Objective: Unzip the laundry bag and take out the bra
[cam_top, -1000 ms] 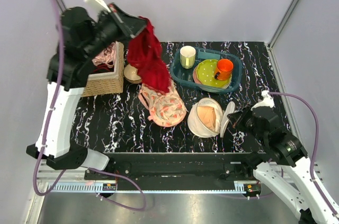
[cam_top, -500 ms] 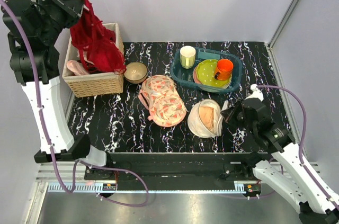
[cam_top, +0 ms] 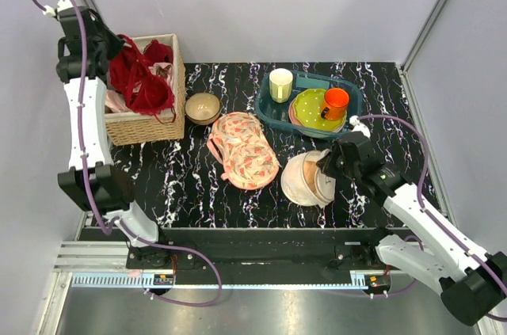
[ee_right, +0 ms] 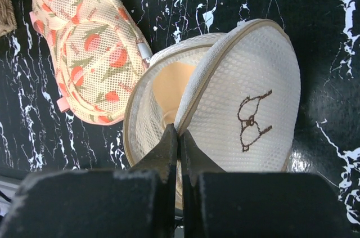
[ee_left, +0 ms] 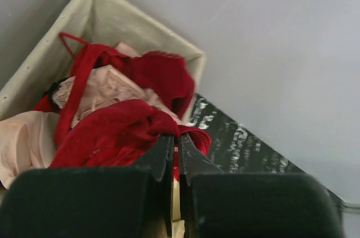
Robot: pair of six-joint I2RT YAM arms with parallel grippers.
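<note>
**Bag open, bra not out yet**

L gripper [ee_left: 175,135] over wicker basket [cam_top: 150,125], jaws together on red garment [ee_left: 112,131]. Front-right on table, laundry bag [ee_right: 253,108]: R gripper [ee_right: 179,131] pinched shut on its raised flap rim. Inside, peach bra [ee_right: 169,89], prob. light, soft and floppy; take a cup edge.

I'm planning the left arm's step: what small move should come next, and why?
Probably open the left gripper: it pinches the red bra, which hangs into the wicker basket, so letting go should drop it there.
</note>
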